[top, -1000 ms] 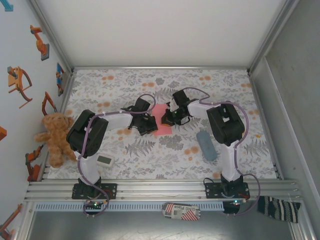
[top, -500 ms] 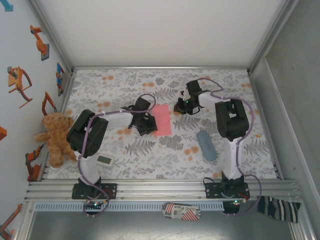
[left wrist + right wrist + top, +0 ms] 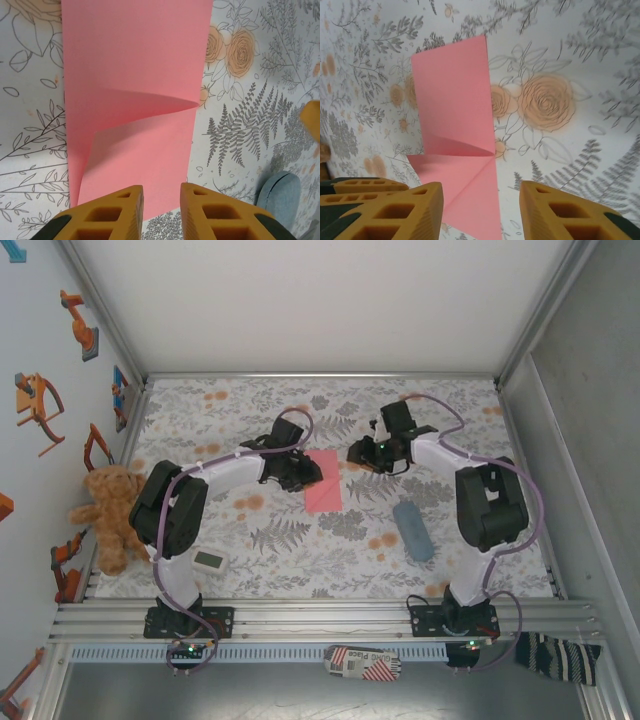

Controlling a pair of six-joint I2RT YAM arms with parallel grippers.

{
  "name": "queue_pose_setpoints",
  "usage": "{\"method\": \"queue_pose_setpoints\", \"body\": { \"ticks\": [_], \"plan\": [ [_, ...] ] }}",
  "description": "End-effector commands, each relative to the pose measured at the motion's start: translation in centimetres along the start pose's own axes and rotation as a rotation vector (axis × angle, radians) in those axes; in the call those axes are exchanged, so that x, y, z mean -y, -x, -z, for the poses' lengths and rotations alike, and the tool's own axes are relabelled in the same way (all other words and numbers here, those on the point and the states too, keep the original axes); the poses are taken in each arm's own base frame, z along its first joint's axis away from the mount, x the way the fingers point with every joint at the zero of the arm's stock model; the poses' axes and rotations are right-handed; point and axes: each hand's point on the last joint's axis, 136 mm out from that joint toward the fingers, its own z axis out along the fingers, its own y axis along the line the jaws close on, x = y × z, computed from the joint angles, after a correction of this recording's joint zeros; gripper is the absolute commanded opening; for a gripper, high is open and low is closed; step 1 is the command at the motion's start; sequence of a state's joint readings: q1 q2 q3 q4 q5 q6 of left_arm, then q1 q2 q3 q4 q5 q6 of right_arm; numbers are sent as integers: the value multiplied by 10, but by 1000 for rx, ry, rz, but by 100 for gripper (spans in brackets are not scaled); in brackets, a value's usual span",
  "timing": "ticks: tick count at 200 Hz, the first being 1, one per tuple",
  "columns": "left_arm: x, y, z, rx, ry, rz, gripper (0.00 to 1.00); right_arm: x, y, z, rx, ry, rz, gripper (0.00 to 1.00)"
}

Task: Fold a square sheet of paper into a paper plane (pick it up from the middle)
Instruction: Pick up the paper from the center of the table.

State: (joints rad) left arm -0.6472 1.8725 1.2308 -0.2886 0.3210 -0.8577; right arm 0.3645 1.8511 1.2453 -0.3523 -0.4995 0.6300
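On the floral-print tablecloth [image 3: 300,560], a creased salmon-pink paper sheet [image 3: 325,485] lies mid-frame between my left gripper [image 3: 161,210], slightly parted, and right gripper [image 3: 481,210], about half open; the bottom-edge striped tag [image 3: 362,663] reads "Place".

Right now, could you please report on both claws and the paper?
Left claw narrowly open, right claw open. Square sheet of paper on table, one flap raised. Grey pouch apart.
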Motion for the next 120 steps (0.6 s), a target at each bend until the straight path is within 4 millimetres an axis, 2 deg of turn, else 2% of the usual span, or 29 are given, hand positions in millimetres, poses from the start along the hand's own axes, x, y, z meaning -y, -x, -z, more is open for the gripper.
{"method": "queue_pose_setpoints", "body": {
  "ticks": [1, 50, 89, 120],
  "plan": [
    [7, 13, -3, 31, -8, 4, 28, -5, -13, -13, -30, 5, -9, 46],
    [-9, 24, -23, 48, 45, 12, 27, -15, -22, -29, -50, 27, -28, 49],
    [-25, 34, -31, 64, 74, 30, 26, -7, -27, -36, -73, -5, -61, 50],
    [-35, 30, -41, 39, 88, 47, 26, -5, -31, -44, -89, -15, -78, 53]
  ]
}}
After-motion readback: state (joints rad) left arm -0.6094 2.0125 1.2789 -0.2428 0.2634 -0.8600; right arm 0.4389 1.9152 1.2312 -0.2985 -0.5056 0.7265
